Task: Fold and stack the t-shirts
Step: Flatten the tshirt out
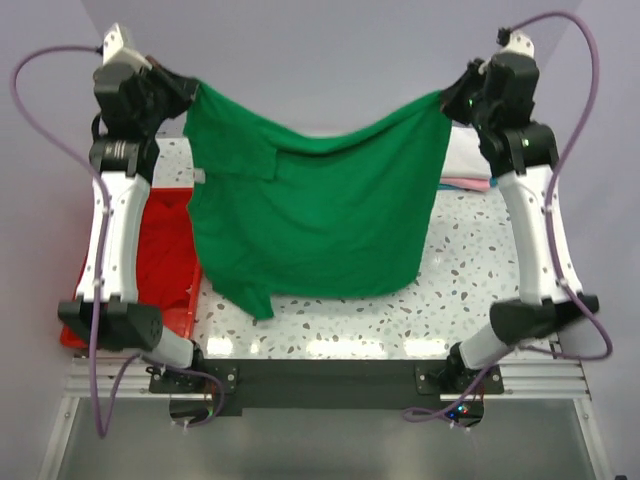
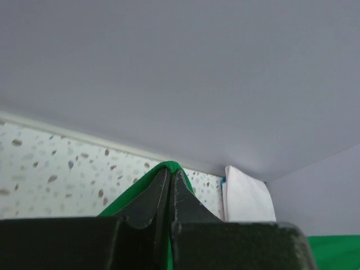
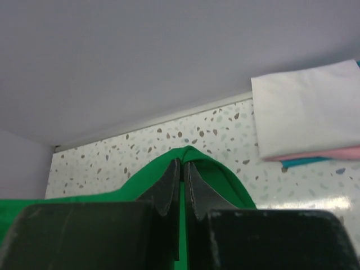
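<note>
A bright green t-shirt (image 1: 310, 215) hangs spread between my two arms above the speckled table (image 1: 330, 320), sagging in the middle, its lower hem near the table's front. My left gripper (image 1: 190, 95) is shut on its upper left corner; in the left wrist view green cloth (image 2: 169, 166) wraps over the closed tips of that gripper (image 2: 170, 174). My right gripper (image 1: 448, 100) is shut on the upper right corner, green cloth (image 3: 225, 180) draped over the gripper's (image 3: 183, 164) tips. A stack of folded t-shirts (image 3: 306, 115), white on top with pink and blue edges below, lies at the back right.
A red plastic tray (image 1: 160, 265) sits along the table's left side under the left arm. The folded stack (image 1: 465, 165) lies partly behind the right arm. A pale wall rises behind the table.
</note>
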Available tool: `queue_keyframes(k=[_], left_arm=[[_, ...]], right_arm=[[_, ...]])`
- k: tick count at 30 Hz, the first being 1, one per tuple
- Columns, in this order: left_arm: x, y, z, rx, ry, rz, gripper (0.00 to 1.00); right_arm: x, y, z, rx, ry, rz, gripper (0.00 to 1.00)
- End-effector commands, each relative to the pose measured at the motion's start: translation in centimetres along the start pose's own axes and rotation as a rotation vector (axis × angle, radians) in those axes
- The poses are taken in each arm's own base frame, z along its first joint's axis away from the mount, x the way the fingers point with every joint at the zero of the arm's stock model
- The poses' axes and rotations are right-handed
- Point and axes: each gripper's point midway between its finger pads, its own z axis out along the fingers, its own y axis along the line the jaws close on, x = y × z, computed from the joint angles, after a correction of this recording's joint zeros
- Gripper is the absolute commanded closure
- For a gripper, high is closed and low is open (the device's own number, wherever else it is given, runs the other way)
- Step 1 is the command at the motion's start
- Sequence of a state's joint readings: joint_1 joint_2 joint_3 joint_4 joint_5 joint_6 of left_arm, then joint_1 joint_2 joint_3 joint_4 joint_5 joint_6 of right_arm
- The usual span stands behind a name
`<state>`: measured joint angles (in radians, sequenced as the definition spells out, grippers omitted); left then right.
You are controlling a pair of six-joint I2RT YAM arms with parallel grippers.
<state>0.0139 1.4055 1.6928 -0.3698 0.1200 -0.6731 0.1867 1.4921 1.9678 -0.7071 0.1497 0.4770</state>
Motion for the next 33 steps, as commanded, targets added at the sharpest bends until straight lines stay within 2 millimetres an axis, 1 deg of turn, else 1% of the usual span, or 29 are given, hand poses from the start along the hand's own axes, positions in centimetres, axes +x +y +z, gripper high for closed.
queue_keyframes(k=[1, 2, 3, 4, 5, 7, 8, 9, 10, 12, 13, 14, 15, 16, 17, 18, 19, 20, 21, 22, 24, 25, 26, 27, 28, 29, 30, 31, 33], left_arm=[[-8.4, -6.0, 3.8, 0.214, -0.207, 0.025, 1.00], [-12.7, -9.6, 2.1, 0.302, -0.303, 0.042, 1.00], [-13.8, -10.5, 2.5, 0.334, -0.325, 0.041, 1.00], [-13.6, -10.2, 4.9, 0.347, -0.312, 0.040, 1.00], [-16.4, -12.4, 2.7, 0.412, -0.394, 0.053, 1.00], [-17.9, -13.6, 1.4, 0.480, -0.449, 0.039, 1.00], [-16.5, -11.5, 3.3, 0.445, -0.406, 0.017, 1.00], [-16.1, -11.0, 3.3, 0.444, -0.400, 0.012, 1.00], [-15.9, -10.9, 2.5, 0.433, -0.400, 0.018, 1.00], [-12.8, -8.3, 4.5, 0.369, -0.320, 0.012, 1.00], [-12.8, -8.8, 3.4, 0.393, -0.331, 0.020, 1.00], [-9.6, -6.3, 5.0, 0.343, -0.256, -0.006, 1.00], [-8.2, -5.5, 5.1, 0.332, -0.227, -0.028, 1.00], [-8.0, -5.9, 3.6, 0.352, -0.235, -0.028, 1.00], [-3.9, -2.6, 4.8, 0.286, -0.152, -0.063, 1.00], [-2.1, -1.6, 4.6, 0.265, -0.117, -0.085, 1.00], [-1.2, -1.5, 3.1, 0.266, -0.109, -0.090, 1.00], [3.6, 1.9, 3.5, 0.192, -0.017, -0.125, 1.00], [5.5, 3.1, 2.9, 0.162, 0.014, -0.148, 1.00], [9.6, 6.0, 1.8, 0.096, 0.081, -0.176, 1.00], [13.7, 8.3, 0.4, 0.042, 0.146, -0.200, 1.00], [15.3, 9.4, -0.8, 0.008, 0.176, -0.209, 1.00], [19.1, 12.0, -1.9, -0.065, 0.243, -0.231, 1.00], [20.7, 13.0, -2.7, -0.094, 0.273, -0.234, 1.00], [22.1, 13.8, -3.9, -0.123, 0.302, -0.238, 1.00], [25.1, 15.8, -5.4, -0.193, 0.352, -0.249, 1.00], [26.0, 16.5, -6.2, -0.214, 0.363, -0.248, 1.00], [28.7, 18.3, -8.5, -0.284, 0.423, -0.258, 1.00], [30.4, 19.7, -10.5, -0.346, 0.448, -0.264, 1.00]], right_arm=[[-9.6, 4.6, 1.3, -0.155, -0.260, 0.015, 1.00], [-10.6, 5.0, 1.5, -0.163, -0.283, 0.015, 1.00], [-11.9, 5.2, 1.5, -0.168, -0.315, 0.019, 1.00], [-14.6, 6.0, -0.1, -0.197, -0.390, 0.025, 1.00], [-15.2, 5.8, 0.7, -0.194, -0.411, 0.028, 1.00], [-16.2, 5.5, 0.5, -0.198, -0.446, 0.040, 1.00], [-17.1, 5.0, -0.2, -0.197, -0.476, 0.041, 1.00], [-17.0, 4.6, -0.2, -0.190, -0.473, 0.043, 1.00], [-15.2, 3.4, 1.5, -0.157, -0.420, 0.041, 1.00], [-14.4, 2.1, 1.3, -0.147, -0.400, 0.052, 1.00], [-11.1, 0.4, 3.5, -0.107, -0.313, 0.056, 1.00], [-9.8, -0.3, 4.0, -0.097, -0.281, 0.062, 1.00], [-8.9, -1.1, 3.3, -0.084, -0.264, 0.065, 1.00], [-4.6, -3.4, 5.1, -0.023, -0.163, 0.062, 1.00], [-2.6, -4.8, 5.4, 0.014, -0.121, 0.064, 1.00], [-1.4, -5.5, 4.5, 0.030, -0.105, 0.070, 1.00], [3.8, -8.2, 5.6, 0.093, 0.005, 0.076, 1.00], [5.8, -9.5, 5.3, 0.121, 0.046, 0.087, 1.00], [8.1, -10.3, 5.3, 0.136, 0.092, 0.107, 1.00], [12.3, -11.8, 4.6, 0.162, 0.173, 0.116, 1.00], [15.7, -14.3, 3.9, 0.215, 0.235, 0.149, 1.00], [19.4, -15.7, 3.2, 0.243, 0.314, 0.156, 1.00], [20.5, -16.4, 2.5, 0.259, 0.334, 0.164, 1.00], [21.9, -17.0, 2.0, 0.273, 0.361, 0.165, 1.00], [25.0, -18.4, 1.1, 0.308, 0.423, 0.168, 1.00], [26.0, -18.9, 0.4, 0.321, 0.441, 0.170, 1.00], [27.4, -19.2, -0.2, 0.319, 0.475, 0.178, 1.00], [30.3, -20.1, -1.4, 0.340, 0.539, 0.184, 1.00], [32.2, -20.6, -2.9, 0.342, 0.579, 0.197, 1.00]])
